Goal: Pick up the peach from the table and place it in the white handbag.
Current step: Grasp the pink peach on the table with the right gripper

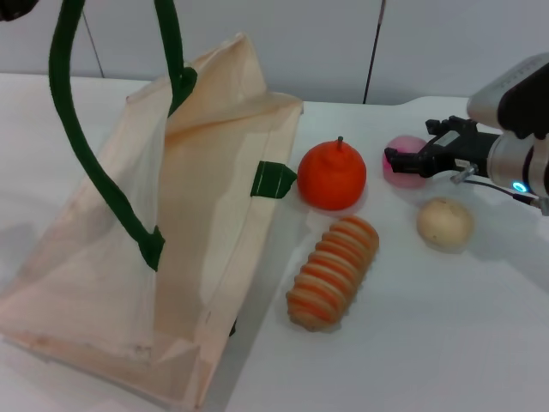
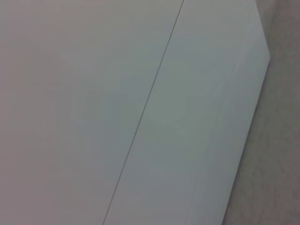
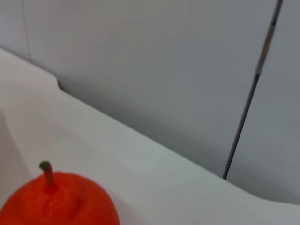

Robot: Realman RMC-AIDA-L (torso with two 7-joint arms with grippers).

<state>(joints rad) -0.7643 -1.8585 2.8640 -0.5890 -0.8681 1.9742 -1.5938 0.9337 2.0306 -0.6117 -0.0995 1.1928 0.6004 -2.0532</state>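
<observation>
The peach (image 1: 407,175), a small pale-pink ball with a magenta blotch, sits on the white table right of the orange fruit. My right gripper (image 1: 412,154) reaches in from the right at the peach's height and straddles it, with black parts in front of and behind it. The white handbag (image 1: 202,215), a large cream tote, lies on the left with its mouth towards the fruit. Its dark green handles (image 1: 64,129) are pulled up past the top edge of the head view. Only a dark bit of my left arm (image 1: 15,7) shows in the top left corner.
A bright orange stemmed fruit (image 1: 332,176) stands between the bag and the peach; it also shows in the right wrist view (image 3: 56,201). A ridged orange-and-tan roll (image 1: 333,272) lies in front of it. A beige ball (image 1: 444,223) lies just in front of my right gripper.
</observation>
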